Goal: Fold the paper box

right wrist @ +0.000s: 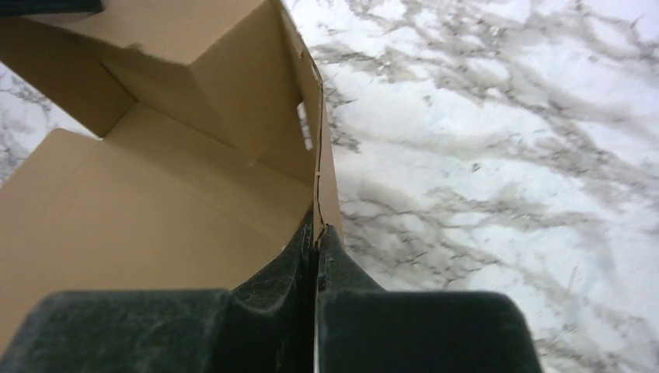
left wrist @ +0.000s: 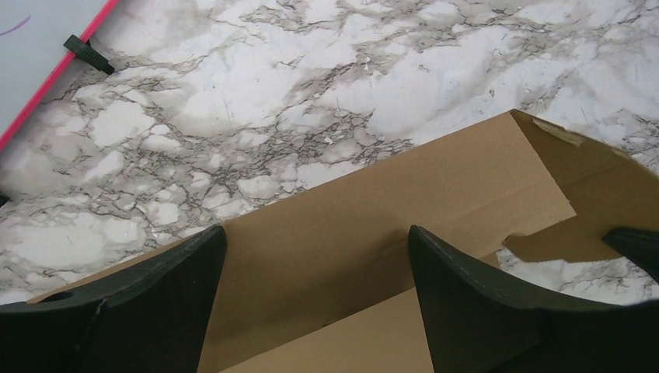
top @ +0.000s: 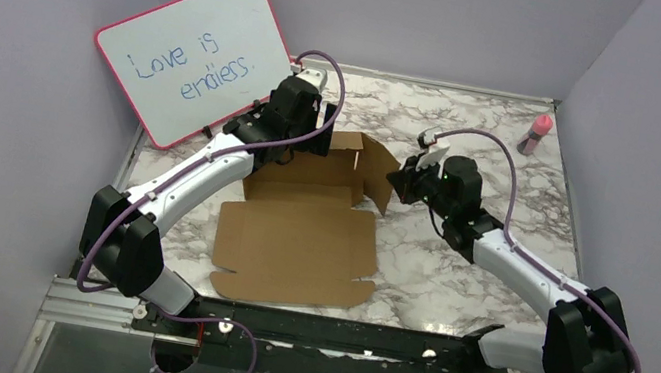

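The paper box is a brown cardboard sheet lying in the middle of the table, its far and right flaps raised. My right gripper is shut on the upright right side wall, which stands edge-on between its closed fingers. My left gripper is open over the far flap. Its two dark fingers are spread wide, with the cardboard showing between them. I cannot tell whether they touch it.
A pink-framed whiteboard leans at the back left, close behind my left arm; its edge shows in the left wrist view. A pink bottle stands at the back right. Purple walls enclose the marble table.
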Robot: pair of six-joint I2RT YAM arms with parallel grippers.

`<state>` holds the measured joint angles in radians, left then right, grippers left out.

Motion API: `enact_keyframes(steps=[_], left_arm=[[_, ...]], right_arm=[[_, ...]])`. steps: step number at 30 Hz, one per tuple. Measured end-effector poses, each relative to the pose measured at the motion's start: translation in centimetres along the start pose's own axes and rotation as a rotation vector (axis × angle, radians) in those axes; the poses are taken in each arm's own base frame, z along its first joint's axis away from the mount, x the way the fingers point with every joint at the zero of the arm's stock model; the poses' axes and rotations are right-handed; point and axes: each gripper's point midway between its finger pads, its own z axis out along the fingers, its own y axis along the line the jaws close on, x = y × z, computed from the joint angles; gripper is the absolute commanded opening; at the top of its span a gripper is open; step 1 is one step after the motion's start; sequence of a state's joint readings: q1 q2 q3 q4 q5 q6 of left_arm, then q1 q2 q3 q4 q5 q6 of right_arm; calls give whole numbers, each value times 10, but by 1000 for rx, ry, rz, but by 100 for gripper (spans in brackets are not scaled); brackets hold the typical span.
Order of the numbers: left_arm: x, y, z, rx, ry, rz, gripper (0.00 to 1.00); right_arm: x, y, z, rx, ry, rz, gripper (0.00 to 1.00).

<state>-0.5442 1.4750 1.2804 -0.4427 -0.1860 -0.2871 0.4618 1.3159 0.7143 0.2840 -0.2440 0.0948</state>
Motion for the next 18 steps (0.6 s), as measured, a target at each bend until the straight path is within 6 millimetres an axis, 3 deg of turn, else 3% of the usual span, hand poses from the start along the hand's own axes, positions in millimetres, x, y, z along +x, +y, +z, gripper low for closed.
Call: enact_keyframes(steps=[6, 13, 18], left_arm=[[0, -1, 2, 4, -13, -18, 85], [1, 0, -4, 8, -23, -29, 83], [3, 0, -4, 10, -21, -30, 82]], right_arm=[[6, 32, -3, 48, 16, 29, 1], [6, 31, -2, 114, 5, 91, 4], [8, 54, 3, 64, 5, 101, 11]])
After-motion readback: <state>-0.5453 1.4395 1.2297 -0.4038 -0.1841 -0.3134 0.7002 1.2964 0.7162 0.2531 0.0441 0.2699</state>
